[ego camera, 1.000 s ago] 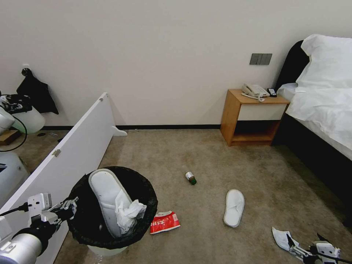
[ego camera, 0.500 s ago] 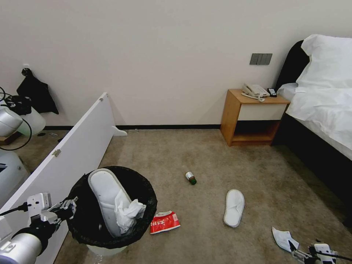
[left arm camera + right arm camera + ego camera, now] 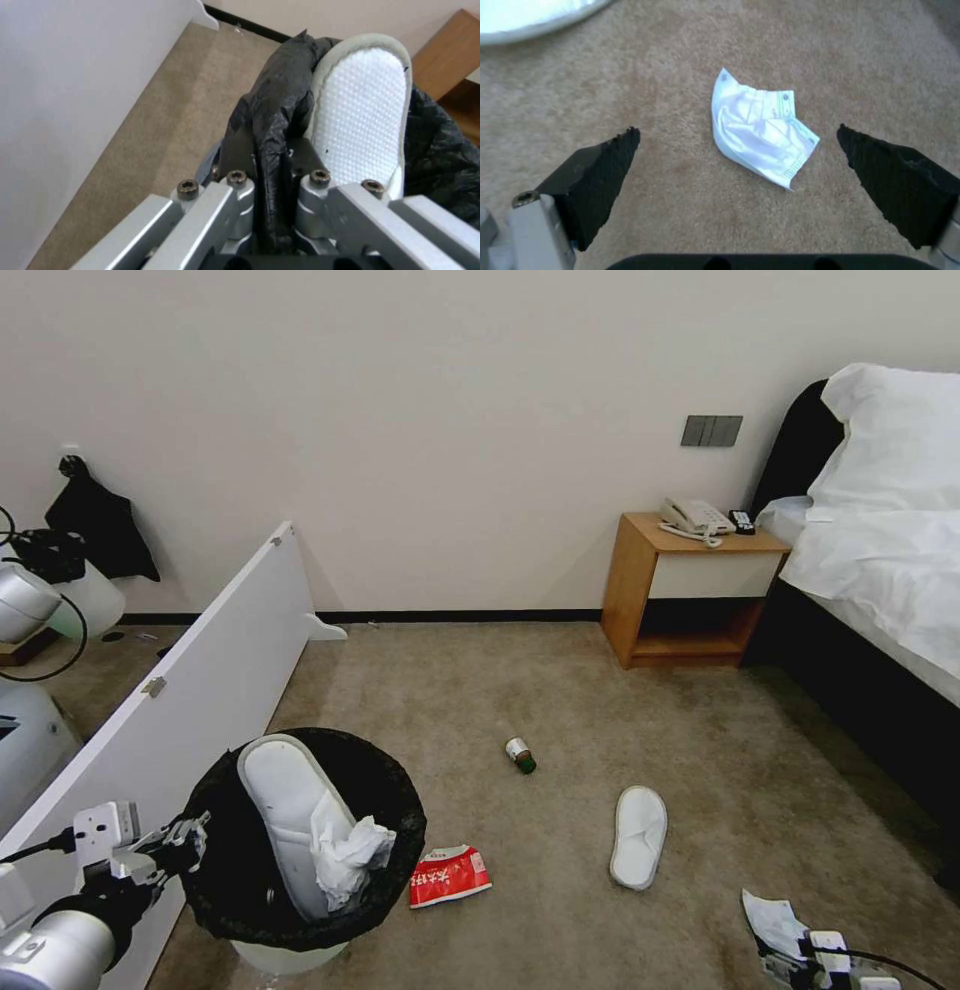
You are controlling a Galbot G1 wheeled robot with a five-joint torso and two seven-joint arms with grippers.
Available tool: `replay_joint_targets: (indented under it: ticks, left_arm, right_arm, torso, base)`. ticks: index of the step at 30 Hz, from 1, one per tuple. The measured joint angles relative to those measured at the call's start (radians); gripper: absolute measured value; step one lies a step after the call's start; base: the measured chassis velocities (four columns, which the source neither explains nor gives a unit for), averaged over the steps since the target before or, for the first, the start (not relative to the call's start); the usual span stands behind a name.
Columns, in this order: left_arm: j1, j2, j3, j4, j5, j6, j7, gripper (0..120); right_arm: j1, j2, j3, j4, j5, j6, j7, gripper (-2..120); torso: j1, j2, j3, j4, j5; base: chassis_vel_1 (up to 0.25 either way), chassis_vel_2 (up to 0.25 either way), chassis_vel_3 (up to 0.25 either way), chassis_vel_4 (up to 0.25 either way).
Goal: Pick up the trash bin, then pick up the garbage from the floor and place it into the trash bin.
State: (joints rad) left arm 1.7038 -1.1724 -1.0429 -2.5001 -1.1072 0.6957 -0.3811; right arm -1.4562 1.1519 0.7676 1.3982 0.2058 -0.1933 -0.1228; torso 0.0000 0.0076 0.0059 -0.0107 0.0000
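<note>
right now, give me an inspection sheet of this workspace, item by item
surface: beige carpet, bare between the litter
job's things: bin with black liner, held at the rim; in it a slipper on end and a tissue wad
clutter: on the carpet a second slipper, red-white packet, green-capped bottle, white face mask
grippers: left gripper shut on the bin's lined rim; right gripper open, low over the face mask, one finger either side
cables: black cable at the left wrist
surroundings: white board, nightstand with phone, bed
</note>
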Motion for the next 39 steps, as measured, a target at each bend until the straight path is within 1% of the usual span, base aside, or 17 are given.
replay_joint_targets:
  ticks: [19, 23, 29, 39]
  left_arm:
    - [0.003, -0.004, 0.004, 0.000, 0.003, 0.002, -0.006, 5]
    - [0.005, -0.006, 0.004, 0.000, 0.003, 0.002, -0.010, 5]
    - [0.013, -0.011, -0.001, 0.000, 0.003, 0.004, -0.015, 5]
    - [0.018, -0.014, -0.002, 0.000, 0.006, 0.004, -0.018, 5]
  right_arm:
    - [0.097, -0.028, -0.028, -0.145, -0.001, 0.012, -0.009, 100]
    - [0.115, -0.027, -0.041, -0.175, -0.001, 0.014, -0.012, 100]
    - [0.167, -0.016, -0.061, -0.255, -0.007, 0.029, -0.024, 100]
    - [0.211, -0.011, -0.070, -0.329, -0.017, 0.044, -0.029, 100]
  torso:
    - [0.000, 0.000, 0.000, 0.0000, -0.0001]
    - [0.000, 0.000, 0.000, 0.0000, 0.0000]
    - [0.000, 0.000, 0.000, 0.0001, -0.0001]
    - [0.000, 0.000, 0.000, 0.0000, 0.0000]
  base:
    - [0.000, 0.000, 0.000, 0.000]
    - [0.000, 0.000, 0.000, 0.000]
    - [0.000, 0.000, 0.000, 0.000]
    - [0.000, 0.000, 0.000, 0.000]
